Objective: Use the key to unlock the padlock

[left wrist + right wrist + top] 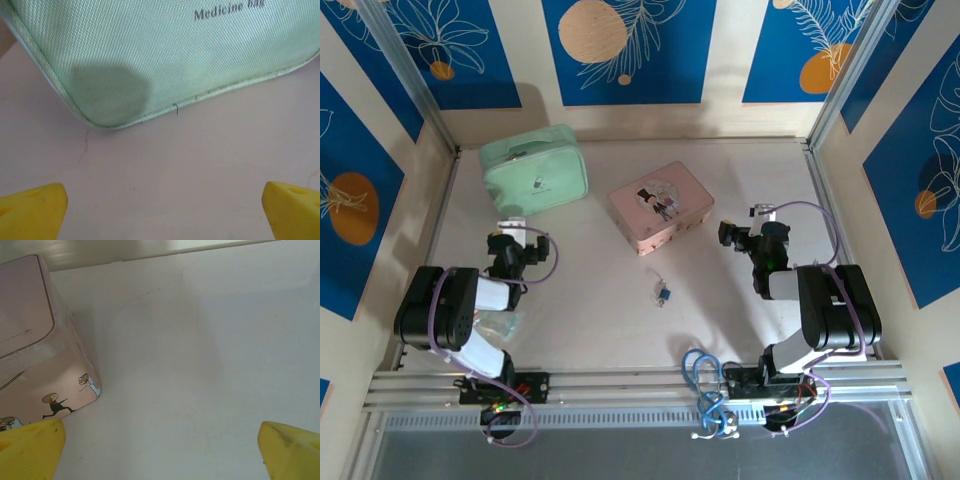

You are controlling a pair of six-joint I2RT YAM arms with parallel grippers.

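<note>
The padlock point(664, 294), a tiny blue body with thin silvery metal at its upper left, lies on the table's middle, nearer the front. At this size I cannot tell the key from the shackle. My left gripper point(508, 226) point(165, 212) stands open at the left, far from the padlock. Its yellow fingertips point(32, 210) are wide apart over bare table, just short of the green bag's edge. My right gripper point(730, 233) point(162, 452) is open at the right, its fingertips point(290, 452) over bare table beside the pink tin's corner. Neither holds anything.
A mint green medicine bag point(535, 175) point(165, 50) lies at the back left. A pink picture tin point(660, 205) point(35, 360) sits at the back middle. Blue patterned walls point(910, 150) close the sides and back. Blue cables point(705, 385) coil at the front rail.
</note>
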